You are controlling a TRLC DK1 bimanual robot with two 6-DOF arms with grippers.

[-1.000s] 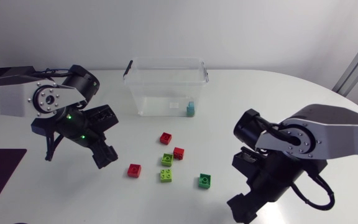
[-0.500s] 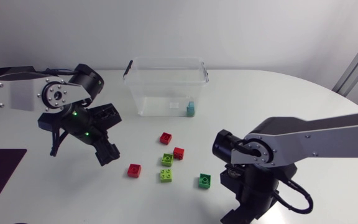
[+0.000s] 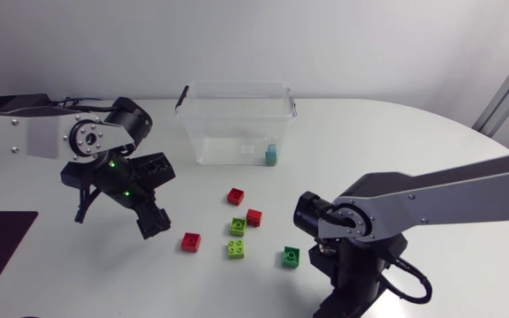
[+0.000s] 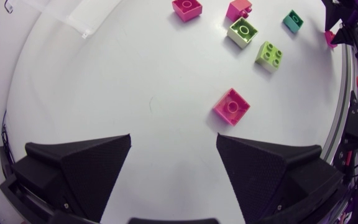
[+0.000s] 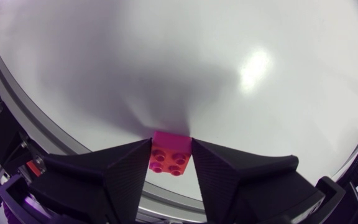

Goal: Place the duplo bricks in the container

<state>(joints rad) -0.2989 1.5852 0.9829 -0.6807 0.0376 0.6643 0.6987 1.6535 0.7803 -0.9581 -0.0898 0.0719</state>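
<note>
**Desk:** What fills the frame?

**Photographer:** A white table (image 3: 431,150) with two arms over it. The right arm (image 3: 387,212) is folded low at the near edge. The left arm (image 3: 34,137) hangs over open surface, near the clear container (image 3: 237,97).

**Desk:** And the jaws?

**Photographer:** The left gripper (image 4: 174,138) stands spread wide and empty, a loose red brick (image 4: 231,104) lying just ahead of one finger. The right gripper (image 5: 171,146) appears pinched on the held red brick (image 5: 169,157). Both fingers seem to touch its sides, but it sits right at the tips, so how deep the hold goes is hard to read.

**Desk:** Where is the rest of the job?

**Photographer:** One teal brick (image 3: 271,155) is inside the container, against its wall. Six more lie on the table between the arms, most in a cluster (image 3: 238,226), and the dark green brick (image 3: 291,256) sits just beside the right arm.

**Desk:** What could go wrong?

**Photographer:** A tip-only hold could let the held brick twist out on the swing. A low carry would likely sweep the dark green brick or scatter the cluster. The container wall is tall and the tub looks light, so an approach below the rim could shove it. The left gripper, off-centre to its brick, could flick it away on closing.
</note>
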